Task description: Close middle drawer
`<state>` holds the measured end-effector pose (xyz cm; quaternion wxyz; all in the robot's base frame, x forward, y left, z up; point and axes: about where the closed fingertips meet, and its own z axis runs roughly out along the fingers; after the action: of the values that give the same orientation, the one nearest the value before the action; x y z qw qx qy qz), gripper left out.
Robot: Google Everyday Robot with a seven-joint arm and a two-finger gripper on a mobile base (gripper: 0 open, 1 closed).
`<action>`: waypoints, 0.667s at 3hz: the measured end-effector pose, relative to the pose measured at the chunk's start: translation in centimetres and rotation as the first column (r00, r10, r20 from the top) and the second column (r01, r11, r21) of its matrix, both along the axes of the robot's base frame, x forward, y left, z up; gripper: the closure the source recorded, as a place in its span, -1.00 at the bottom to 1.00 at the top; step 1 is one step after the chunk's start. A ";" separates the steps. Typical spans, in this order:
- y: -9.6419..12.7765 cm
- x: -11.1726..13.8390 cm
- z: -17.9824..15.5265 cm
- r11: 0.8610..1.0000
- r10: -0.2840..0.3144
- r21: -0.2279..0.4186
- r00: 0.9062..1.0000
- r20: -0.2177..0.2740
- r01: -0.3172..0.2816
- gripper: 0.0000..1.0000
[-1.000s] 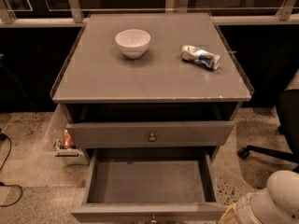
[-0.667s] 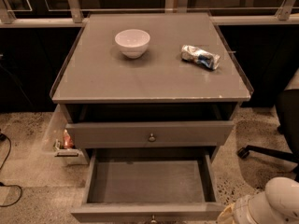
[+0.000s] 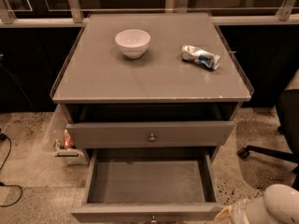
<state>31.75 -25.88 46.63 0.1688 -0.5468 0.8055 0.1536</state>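
Down at the near right, pincer [image 3: 233,214], low and just beside the right end of the middle drawer [image 3: 149,181]; cannot tell whether wide or narrow, nor whether touching. Next outward, middle drawer itself: pulled far out toward the near side, bare inside. Long axis left to right; front facing near, travel near to far. Nothing done yet, by the look: whole push toward the far side remaining. Above, upper drawer [image 3: 149,134] slightly out; on the surface [image 3: 140,78], bowl [image 3: 132,42] and crumpled packet [image 3: 201,56].
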 end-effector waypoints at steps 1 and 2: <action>1.9 2.0 -2.0 0.998 -0.016 0.065 0.998 0.061 0.012 1.00; 3.5 3.8 -3.8 0.992 -0.017 0.126 0.996 0.090 0.005 1.00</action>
<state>35.58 -22.39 42.83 0.2400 -0.5372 0.7888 0.1779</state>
